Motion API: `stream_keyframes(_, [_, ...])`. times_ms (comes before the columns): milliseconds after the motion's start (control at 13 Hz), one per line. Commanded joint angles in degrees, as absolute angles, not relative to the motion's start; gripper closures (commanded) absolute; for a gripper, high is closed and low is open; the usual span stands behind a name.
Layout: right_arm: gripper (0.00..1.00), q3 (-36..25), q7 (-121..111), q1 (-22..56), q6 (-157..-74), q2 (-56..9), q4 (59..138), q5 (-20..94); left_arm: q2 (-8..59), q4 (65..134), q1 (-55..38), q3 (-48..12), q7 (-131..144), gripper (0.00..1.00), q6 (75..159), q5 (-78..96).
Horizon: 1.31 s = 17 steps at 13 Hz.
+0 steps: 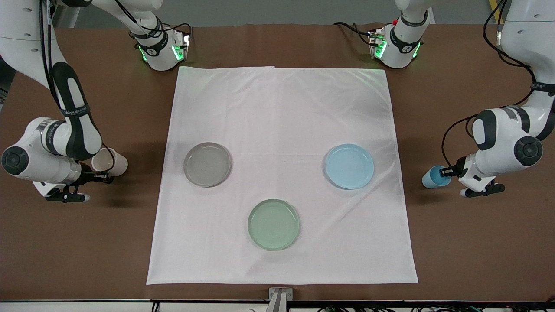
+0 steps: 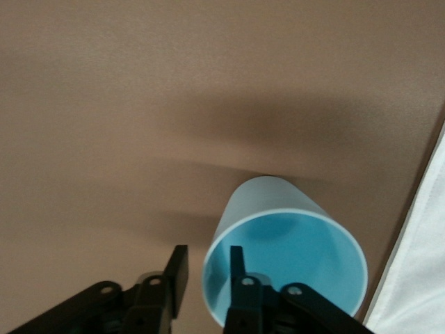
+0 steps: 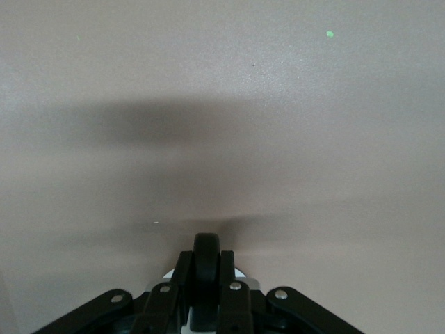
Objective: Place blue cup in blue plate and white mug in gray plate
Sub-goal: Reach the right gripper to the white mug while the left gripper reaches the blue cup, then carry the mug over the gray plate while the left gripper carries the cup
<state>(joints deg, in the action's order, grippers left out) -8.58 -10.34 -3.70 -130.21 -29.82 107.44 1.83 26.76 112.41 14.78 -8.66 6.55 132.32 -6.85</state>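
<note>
Standing upright: blue cup (not yet gripped), white mug (gripped)

Left gripper jaws closing; right gripper jaws clamped.

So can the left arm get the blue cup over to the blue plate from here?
Probably yes: the left gripper is closing on the blue cup, and only bare cloth lies before the blue plate.

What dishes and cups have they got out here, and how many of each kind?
Plates: 3, the gray plate, the blue plate and a pale green plate, all on the white cloth.
Cups: 2, the blue cup at the left gripper, and the white mug in the right gripper.
Total: 5.
</note>
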Motion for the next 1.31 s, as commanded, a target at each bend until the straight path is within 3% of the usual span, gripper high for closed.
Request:
stream_keyframes(0, [0.98, -8.0, -13.3, -3.8, -129.9, -28.3, 107.8, 3.1, 26.5, 111.4, 15.0, -8.9, 6.0, 1.0, 132.4, -7.4])
stream_keyframes(385, [0.99, -8.0, -9.2, 3.3, -115.4, -23.1, 101.6, 3.1, 21.2, 111.0, 14.9, -13.3, 7.2, 1.0, 128.2, -7.2])
stream_keyframes(538, [0.99, -8.0, -3.1, 8.4, -115.0, -22.7, 101.4, 3.1, 20.7, 110.4, 15.2, -17.9, 7.6, 1.0, 123.6, -6.9])
stream_keyframes(846, [0.99, -8.0, 10.2, 19.7, -115.8, -23.2, 100.8, 3.2, 22.0, 112.8, 14.5, -26.0, 15.7, 1.0, 123.3, -4.7])
stream_keyframes(1231, [0.99, -8.0, 18.1, 27.8, -121.8, -28.1, 99.2, 3.3, 24.3, 112.6, 5.8, -27.3, 32.1, 1.0, 124.4, -5.3])
